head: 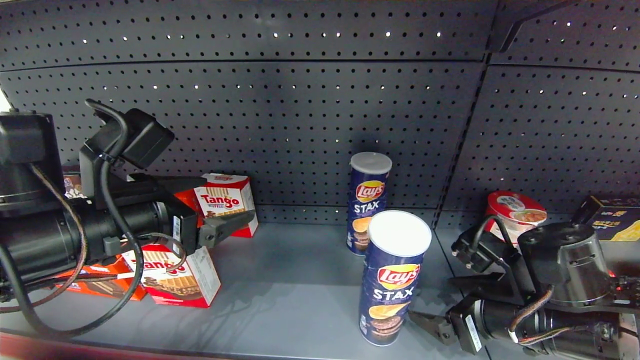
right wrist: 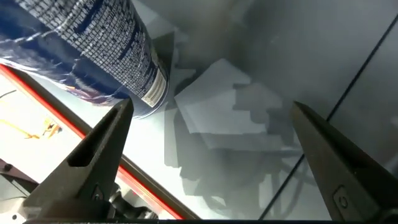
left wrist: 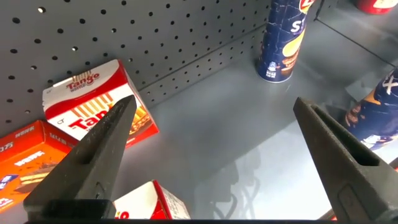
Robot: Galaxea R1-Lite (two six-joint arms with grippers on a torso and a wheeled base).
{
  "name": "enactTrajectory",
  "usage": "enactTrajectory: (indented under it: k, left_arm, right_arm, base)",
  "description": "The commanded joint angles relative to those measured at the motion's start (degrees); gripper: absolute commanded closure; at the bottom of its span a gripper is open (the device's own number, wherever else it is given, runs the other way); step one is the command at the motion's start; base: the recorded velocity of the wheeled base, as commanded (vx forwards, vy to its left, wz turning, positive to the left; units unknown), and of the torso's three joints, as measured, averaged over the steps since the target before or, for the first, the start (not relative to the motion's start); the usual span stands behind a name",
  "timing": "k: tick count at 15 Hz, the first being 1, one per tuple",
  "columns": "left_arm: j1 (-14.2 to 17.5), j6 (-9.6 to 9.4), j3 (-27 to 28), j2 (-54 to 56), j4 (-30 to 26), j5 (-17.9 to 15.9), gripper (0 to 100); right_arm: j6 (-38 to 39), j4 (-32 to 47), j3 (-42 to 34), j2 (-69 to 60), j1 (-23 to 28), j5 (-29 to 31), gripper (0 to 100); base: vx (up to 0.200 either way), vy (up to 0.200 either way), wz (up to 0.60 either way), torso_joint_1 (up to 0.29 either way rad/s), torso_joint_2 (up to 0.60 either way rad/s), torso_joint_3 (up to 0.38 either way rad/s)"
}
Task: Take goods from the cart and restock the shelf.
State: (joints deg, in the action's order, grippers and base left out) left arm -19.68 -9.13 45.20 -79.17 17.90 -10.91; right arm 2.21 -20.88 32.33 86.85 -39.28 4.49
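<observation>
Right now both hands stand wide apart and hold nothing. The left hand [left wrist: 214, 155] hovers at the left of the head view, between the rear wafer box [head: 227, 200] and the front wafer box [head: 180, 280], above the grey shelf [head: 290, 280]. The right hand [right wrist: 211, 158] lies low at lower right, just beside the front chips can [head: 395, 277], upright at lower centre. A second chips can [head: 368, 200] stands behind it by the pegboard [head: 300, 125]; a noodle cup [head: 515, 210] sits at right.
</observation>
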Motion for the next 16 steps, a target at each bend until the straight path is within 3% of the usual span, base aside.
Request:
enactTrajectory:
  k: [1,16]
  left_arm:
    - [0.0,-0.01,0.1,-0.1,0.0,0.0,0]
    - [0.1,-0.10,-1.0,-0.1,0.0,0.0,0]
  right_arm:
    - [0.0,-0.5,0.0,0.5,-0.2,-0.1,0]
    - [0.0,-1.0,1.5,2.6,-1.4,-0.3,0]
  base:
    - [0.000,0.000,0.00,0.000,0.00,0.000]
    - [0.000,0.000,0.00,0.000,0.00,0.000]
